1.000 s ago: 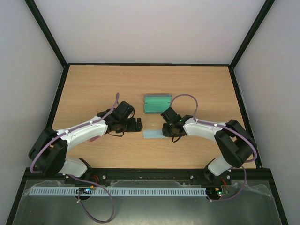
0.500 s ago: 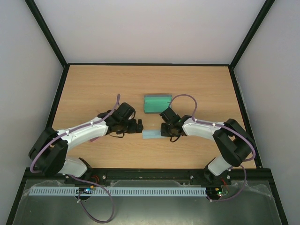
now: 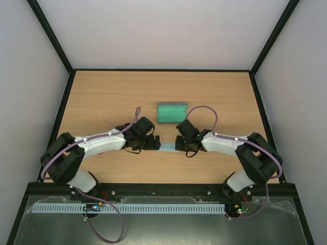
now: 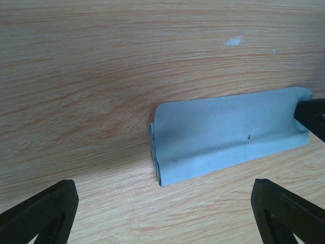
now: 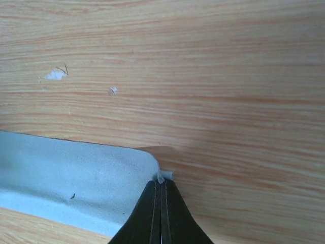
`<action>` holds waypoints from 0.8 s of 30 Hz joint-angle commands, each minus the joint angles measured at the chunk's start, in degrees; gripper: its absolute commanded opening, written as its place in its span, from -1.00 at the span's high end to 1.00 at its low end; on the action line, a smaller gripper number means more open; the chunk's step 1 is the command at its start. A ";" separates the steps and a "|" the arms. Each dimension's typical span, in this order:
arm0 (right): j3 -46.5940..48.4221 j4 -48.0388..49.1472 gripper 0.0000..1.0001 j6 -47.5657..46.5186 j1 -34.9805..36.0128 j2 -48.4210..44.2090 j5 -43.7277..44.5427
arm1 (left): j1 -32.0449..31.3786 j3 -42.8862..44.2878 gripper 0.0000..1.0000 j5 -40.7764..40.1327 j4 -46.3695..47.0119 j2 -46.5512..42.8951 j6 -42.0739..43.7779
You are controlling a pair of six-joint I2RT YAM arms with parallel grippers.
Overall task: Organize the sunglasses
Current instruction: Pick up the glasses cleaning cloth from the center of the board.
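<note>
Pinching the cloth by its rounded right corner, the right gripper has its jaws pressed fully together on a thin tuck of fabric. This looks like a way to anchor or lift that end while the other arm works. The left gripper hangs just above the cloth's opposite end, fingers spread as wide as they go and nothing between them. It seems lined up to take the doubled left edge, so that the two arms can stretch or fold the cloth together. The cloth lies flat on the table as a narrow pale-blue strip between the two grippers. A soft crease runs along its length, and layered edges show at its left end. The sunglasses show in no view, and I cannot tell whether they sit inside the case or somewhere else. The greenish case lies farther back, apart from the cloth and touched by neither arm, and from above I cannot tell whether its lid is closed. If the sunglasses are stowed there, tidying the cloth would be the part of the task now in hand. The table is light wood-grain laminate with a few small white scuffs near the cloth. A black frame edges it, and plain white walls close it in at the back and both sides.
</note>
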 commanded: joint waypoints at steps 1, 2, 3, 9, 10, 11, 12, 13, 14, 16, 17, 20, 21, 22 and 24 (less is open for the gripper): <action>-2.12 -0.61 0.97 2.31 0.48 -3.16 0.31 | -0.80 -0.02 -0.87 -0.53 1.06 1.30 -1.37; -2.24 -0.58 0.97 2.46 0.50 -3.73 0.33 | -0.91 -0.09 -0.84 -0.55 1.18 1.39 -1.48; -2.28 -0.71 0.97 2.53 0.50 -4.19 0.34 | -0.89 -0.23 -0.80 -0.55 1.29 1.39 -1.61; -1.94 -1.17 0.97 2.42 0.49 -5.21 0.22 | -0.99 -0.03 -0.35 -0.02 1.89 2.34 -1.73; -1.91 -1.14 0.97 2.35 0.49 -5.14 0.19 | -0.94 0.18 -0.27 -0.08 1.87 2.69 -1.65; -1.99 -1.10 0.97 2.32 0.50 -5.18 0.15 | -1.02 0.46 -0.21 -0.03 1.83 3.16 -1.56; -2.00 -1.01 0.97 2.32 0.48 -5.17 0.15 | -1.16 0.74 -0.15 0.00 1.74 3.66 -1.43; -2.01 -0.96 0.97 2.32 0.47 -5.11 0.15 | -1.23 1.11 -0.11 -0.04 1.59 4.13 -1.32; -2.08 -0.85 0.97 2.29 0.47 -5.07 0.00 | -1.39 1.46 -0.08 -0.29 1.48 4.62 -1.19; -2.23 -0.75 0.97 2.21 0.50 -4.99 -0.03 | -1.65 2.18 -0.06 -0.81 1.07 5.54 -1.04; -2.19 -0.68 0.97 2.25 0.48 -4.94 -0.03 | -1.78 2.50 -0.06 -1.12 0.88 6.01 -0.93; -2.37 -0.61 0.97 2.22 0.50 -4.97 -0.20 | -2.13 3.46 -0.07 -2.40 -0.09 7.42 -0.68; -2.39 -0.57 0.97 2.23 0.47 -5.02 -0.25 | -2.36 3.77 -0.07 -2.67 -0.41 7.90 -0.64; -2.43 -0.57 0.97 2.23 0.49 -5.07 -0.29 | -2.47 4.08 -0.07 -2.98 -0.61 8.23 -0.52; -2.44 -0.57 0.97 2.23 0.50 -5.16 -0.30 | -2.82 4.54 -0.04 -3.55 -0.84 9.05 -0.33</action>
